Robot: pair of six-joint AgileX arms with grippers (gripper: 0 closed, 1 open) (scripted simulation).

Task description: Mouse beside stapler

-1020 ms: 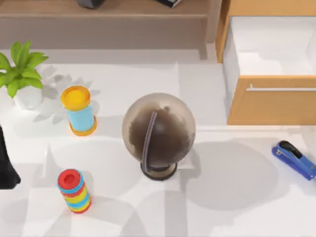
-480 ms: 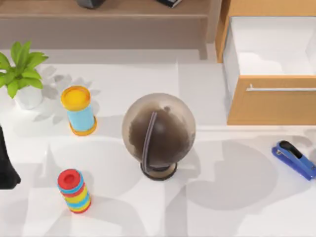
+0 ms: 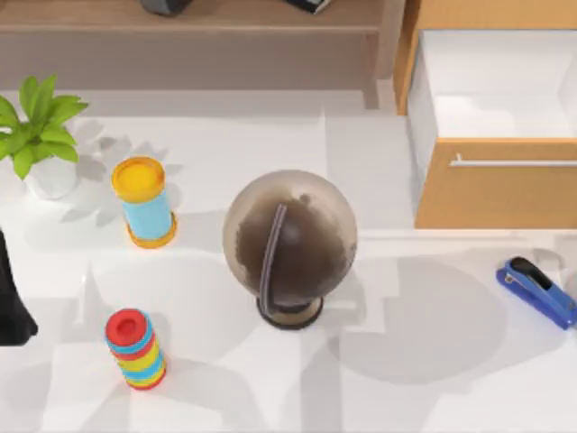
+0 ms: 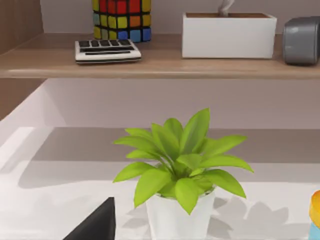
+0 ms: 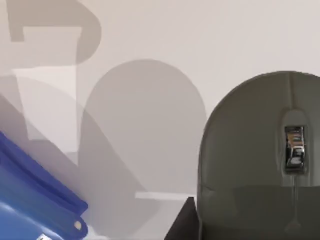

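The white surface (image 3: 424,379) spreads wide beneath me, and the open wooden drawer (image 3: 494,126) sits at its far right. Dead centre stands the big dark globe (image 3: 289,242). Over on the left, the potted plant (image 3: 38,135), the yellow-lidded blue can (image 3: 143,202) and the striped ring stack (image 3: 135,349). The blue stapler (image 3: 536,290) lies at the right edge. Up close in my right wrist view, the grey mouse (image 5: 265,160) hangs above the table near the stapler, in my right pincer's grip. My left arm (image 3: 11,298) sits parked at the left edge
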